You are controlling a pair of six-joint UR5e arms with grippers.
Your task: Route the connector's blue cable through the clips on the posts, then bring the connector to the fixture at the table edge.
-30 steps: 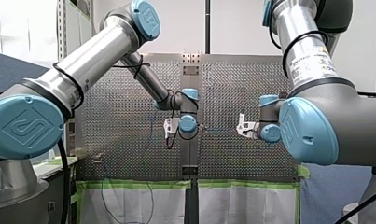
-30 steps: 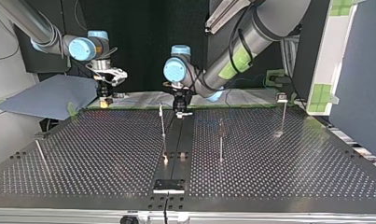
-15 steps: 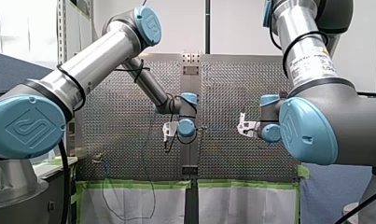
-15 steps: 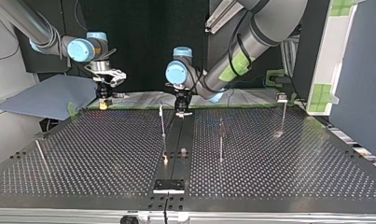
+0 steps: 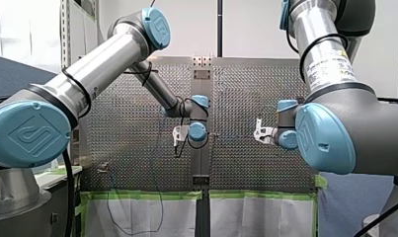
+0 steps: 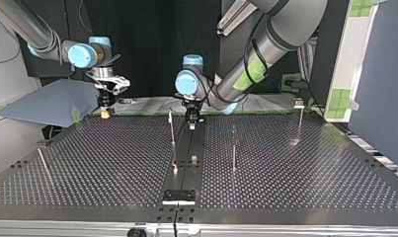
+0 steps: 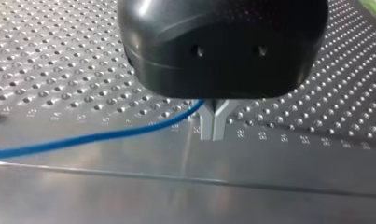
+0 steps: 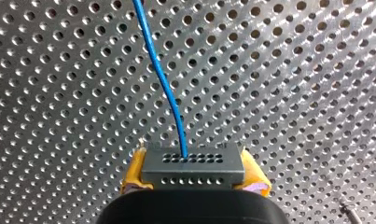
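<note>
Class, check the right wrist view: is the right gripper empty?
No, the right gripper clamps the grey connector between its yellow pads, with the blue cable running out ahead.

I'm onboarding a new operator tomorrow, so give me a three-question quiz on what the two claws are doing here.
1. True or false: my right claw holds the connector between yellow pads.
2. My left claw pinches: A) a post, B) the blue cable, C) nothing.
3. Fill in: the cable leaves the connector through one of its ___.
Key: 1 true; 2 B; 3 holes.
</note>
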